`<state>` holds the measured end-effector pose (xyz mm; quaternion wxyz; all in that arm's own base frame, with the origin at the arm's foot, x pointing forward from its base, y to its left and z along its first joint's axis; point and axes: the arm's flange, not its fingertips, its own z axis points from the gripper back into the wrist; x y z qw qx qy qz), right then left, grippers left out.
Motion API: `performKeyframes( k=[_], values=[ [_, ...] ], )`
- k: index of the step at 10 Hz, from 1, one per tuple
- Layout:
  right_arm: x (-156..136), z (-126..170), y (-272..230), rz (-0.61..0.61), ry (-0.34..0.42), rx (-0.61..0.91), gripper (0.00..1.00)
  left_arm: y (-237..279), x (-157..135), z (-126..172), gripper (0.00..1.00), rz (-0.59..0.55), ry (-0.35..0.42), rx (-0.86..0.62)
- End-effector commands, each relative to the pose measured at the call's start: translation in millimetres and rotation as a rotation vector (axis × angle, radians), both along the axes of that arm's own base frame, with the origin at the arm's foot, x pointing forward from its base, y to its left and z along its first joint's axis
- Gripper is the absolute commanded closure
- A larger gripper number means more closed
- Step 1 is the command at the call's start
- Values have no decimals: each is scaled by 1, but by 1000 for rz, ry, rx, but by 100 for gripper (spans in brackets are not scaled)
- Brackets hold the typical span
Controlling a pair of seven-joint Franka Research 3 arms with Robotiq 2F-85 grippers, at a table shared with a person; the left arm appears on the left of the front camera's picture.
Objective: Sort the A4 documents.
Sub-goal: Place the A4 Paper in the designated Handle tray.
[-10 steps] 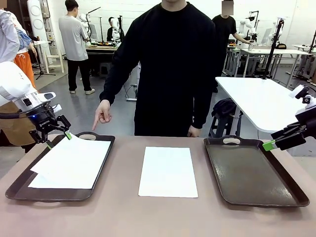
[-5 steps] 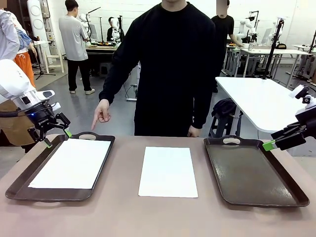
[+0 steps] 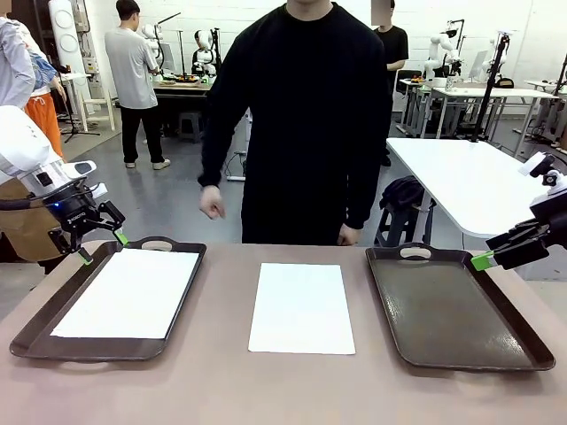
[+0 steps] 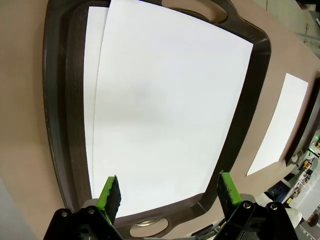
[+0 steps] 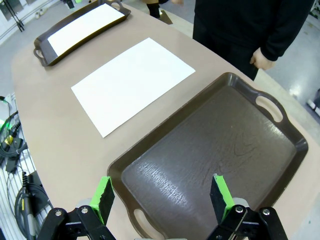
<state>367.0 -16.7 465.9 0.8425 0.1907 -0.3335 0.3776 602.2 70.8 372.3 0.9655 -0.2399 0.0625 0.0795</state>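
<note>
White A4 documents (image 3: 128, 293) lie flat in the left dark brown tray (image 3: 44, 323); the left wrist view shows two overlapping sheets (image 4: 165, 110) there. Another white A4 sheet (image 3: 301, 306) (image 5: 132, 82) lies on the table between the trays. The right tray (image 3: 456, 310) (image 5: 220, 155) holds nothing. My left gripper (image 3: 99, 245) (image 4: 170, 192) hangs open just above the left tray's far left corner, nothing between its fingers. My right gripper (image 3: 481, 260) (image 5: 162, 195) is open at the right tray's far right edge, holding nothing.
A person in black stands at the far side of the table, one hand (image 3: 211, 202) raised above the far edge, the other (image 3: 349, 235) by the side. A white table (image 3: 469, 181) stands behind on the right. People and other tables are farther back.
The top sheet in the left tray, lifted and skewed a second ago, has settled flat. The person's pointing hand has drawn back and to the right. My left gripper has barely moved.
</note>
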Motion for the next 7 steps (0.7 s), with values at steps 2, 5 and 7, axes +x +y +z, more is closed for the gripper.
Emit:
performKeyframes(
  k=[2,5,7],
  values=[
    [5,-2,1,18,-12,24,0,-1,1,0,0,-4,-4,8],
    [5,-2,1,18,-12,24,0,-1,1,0,0,-4,-4,8],
    [5,-2,1,18,-12,24,0,-1,1,0,0,-4,-4,8]
  ],
)
